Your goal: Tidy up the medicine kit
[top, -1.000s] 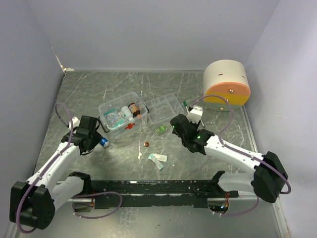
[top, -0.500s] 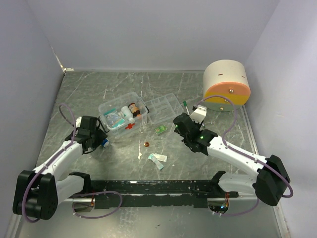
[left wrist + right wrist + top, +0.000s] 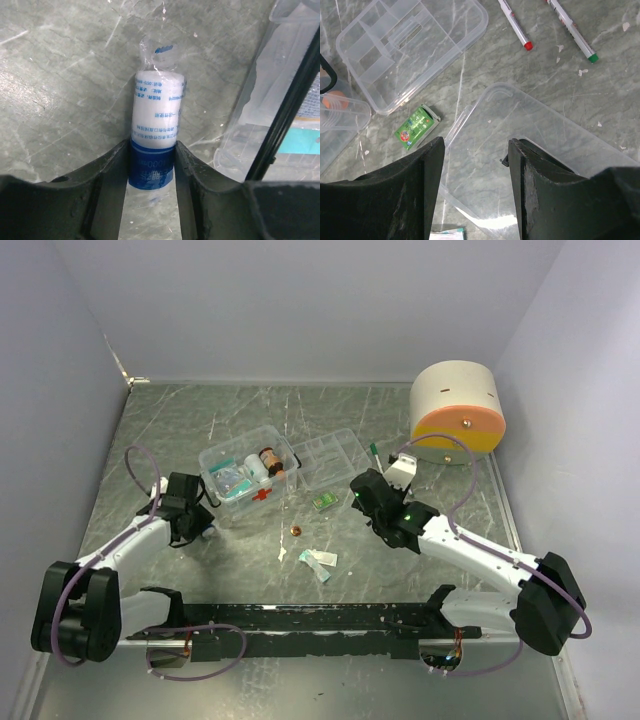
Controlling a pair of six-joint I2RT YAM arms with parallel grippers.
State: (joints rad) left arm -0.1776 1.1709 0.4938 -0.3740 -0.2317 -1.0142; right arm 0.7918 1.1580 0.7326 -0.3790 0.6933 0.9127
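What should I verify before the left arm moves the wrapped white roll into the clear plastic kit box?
1. Left gripper fingers touch both sides of the plastic-wrapped white roll with blue band: ok.
2. Roll clear of the grey marbled table: cannot tell.
3. Clear plastic rectangular medicine kit box with red cross stands open: ok.
4. Free room inside it beside the brown bottle and packets: cannot tell.
5. Right gripper open, empty, over the flat clear plastic lid, apart from the box: ok.
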